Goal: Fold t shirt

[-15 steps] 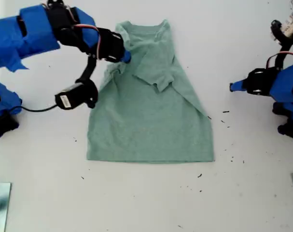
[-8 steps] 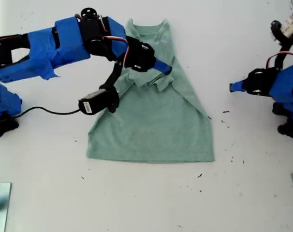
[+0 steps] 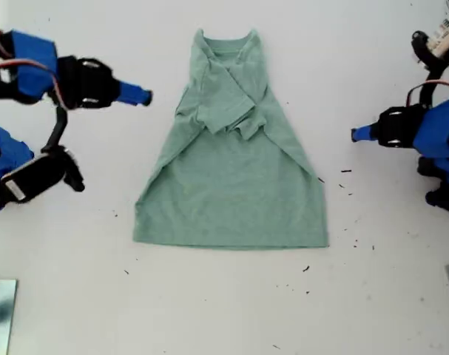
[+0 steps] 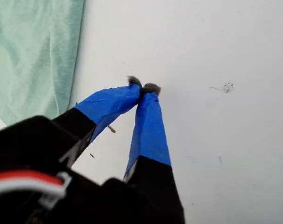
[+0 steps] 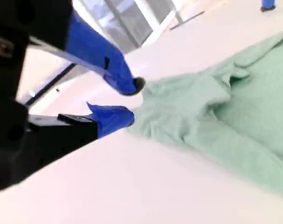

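One t shirt lies flat mid-bench, hem nearest the exterior camera, its two sleeves folded in and overlapping across the chest, collar farthest. Two arms flank it, both cut off at the exterior view's edges. My first claw is closed, tips meeting on nothing, beside the shirt. My second claw is slightly open, empty, just short of the shirt.

Sage-green t shirt flat (sleeves folded in).

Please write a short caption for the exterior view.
T-shirt with both sleeves folded inward lies between two robot arms.
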`<control>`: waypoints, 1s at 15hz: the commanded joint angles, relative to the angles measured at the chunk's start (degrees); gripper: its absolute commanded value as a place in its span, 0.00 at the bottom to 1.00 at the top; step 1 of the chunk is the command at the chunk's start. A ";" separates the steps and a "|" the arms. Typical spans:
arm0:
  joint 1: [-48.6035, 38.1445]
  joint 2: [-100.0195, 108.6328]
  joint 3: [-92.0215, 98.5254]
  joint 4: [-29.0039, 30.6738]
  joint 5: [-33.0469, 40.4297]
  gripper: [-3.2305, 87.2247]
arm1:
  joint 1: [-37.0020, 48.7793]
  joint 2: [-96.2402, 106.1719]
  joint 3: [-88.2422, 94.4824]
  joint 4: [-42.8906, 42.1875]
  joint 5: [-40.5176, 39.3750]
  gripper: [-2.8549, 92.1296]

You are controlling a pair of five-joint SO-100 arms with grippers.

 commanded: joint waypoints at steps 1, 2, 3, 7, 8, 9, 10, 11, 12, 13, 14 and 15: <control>0.26 38.76 27.69 1.76 -6.33 0.03 | -1.85 0.26 2.64 -0.44 -0.70 0.05; 0.97 45.18 32.08 3.96 -7.47 0.03 | -1.67 0.26 2.64 -0.44 -0.26 0.05; 2.20 44.91 34.10 3.16 -8.61 0.03 | -1.49 0.26 2.55 -0.44 -0.09 0.05; 1.76 56.78 39.81 8.88 -8.79 0.03 | -11.69 -14.59 -25.84 0.79 0.00 0.05; 1.49 56.60 40.08 8.79 -8.70 0.03 | -13.80 -27.25 -39.20 4.75 -0.18 0.05; 1.41 56.43 40.25 8.70 -8.70 0.03 | -16.26 -37.00 -50.71 8.26 0.35 0.05; 1.41 56.34 40.25 8.61 -8.35 0.03 | -19.16 -44.56 -60.73 10.63 1.05 0.05; 1.58 56.34 40.25 8.53 -8.17 0.03 | -21.36 -53.44 -71.46 15.82 3.16 0.07; 1.85 56.34 40.25 8.53 -8.17 0.03 | -23.73 -62.75 -82.71 20.83 3.25 0.15; 1.85 56.34 40.34 8.53 -8.00 0.03 | -25.14 -68.38 -89.30 21.45 2.11 0.23; 1.85 56.34 40.34 8.53 -8.00 0.03 | -25.93 -71.89 -91.67 21.53 1.93 0.31; 1.93 56.34 40.34 8.53 -7.82 0.03 | -26.81 -74.36 -91.49 21.62 2.64 0.40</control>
